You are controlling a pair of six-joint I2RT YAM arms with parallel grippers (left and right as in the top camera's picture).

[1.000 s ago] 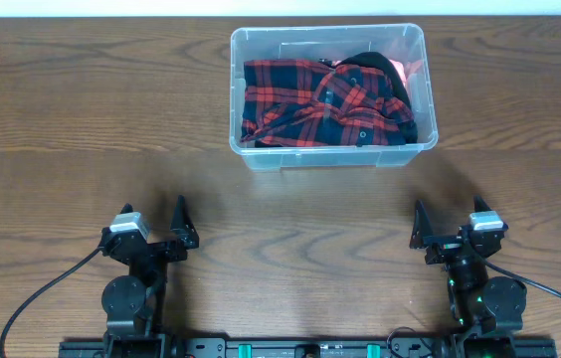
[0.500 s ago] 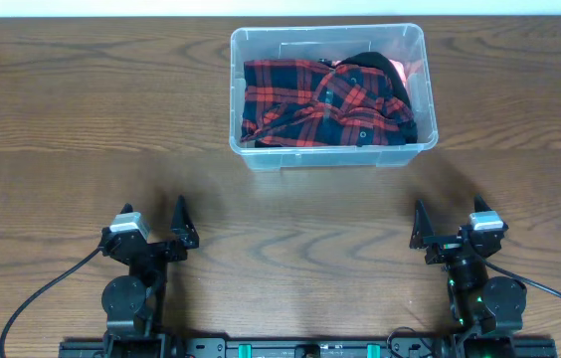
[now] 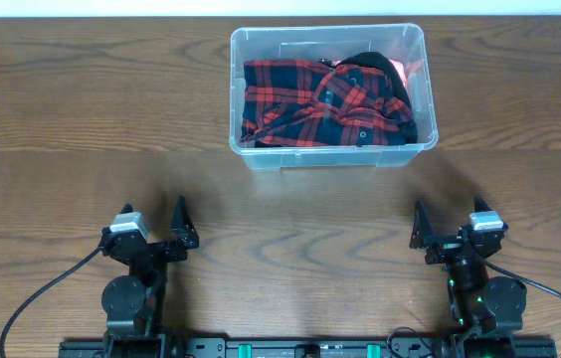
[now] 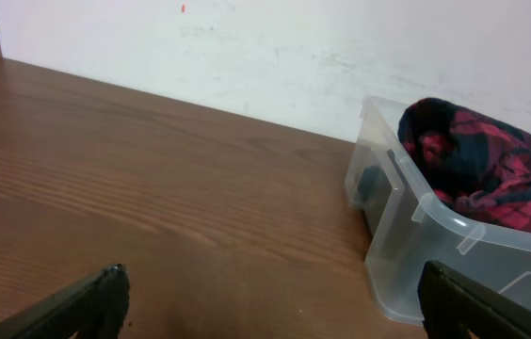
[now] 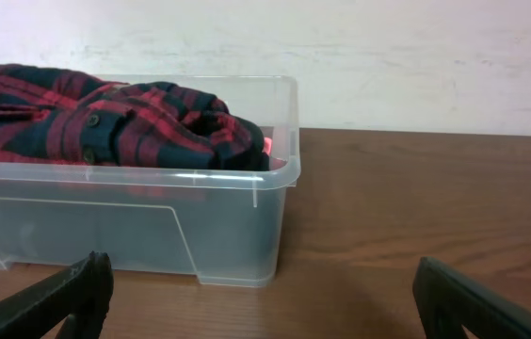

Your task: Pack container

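The clear plastic container (image 3: 261,154) stands at the far middle of the table. A red and black plaid shirt (image 3: 325,104) lies bunched inside it. The container also shows in the left wrist view (image 4: 407,245) and the right wrist view (image 5: 152,217), with the shirt (image 5: 105,122) heaped above its rim. My left gripper (image 3: 153,227) is open and empty near the front left edge. My right gripper (image 3: 447,227) is open and empty near the front right edge. Both are well short of the container.
The brown wooden table (image 3: 82,129) runs to a white wall (image 4: 294,47) behind the container. Black cables (image 3: 42,298) trail from both grippers toward the front edge.
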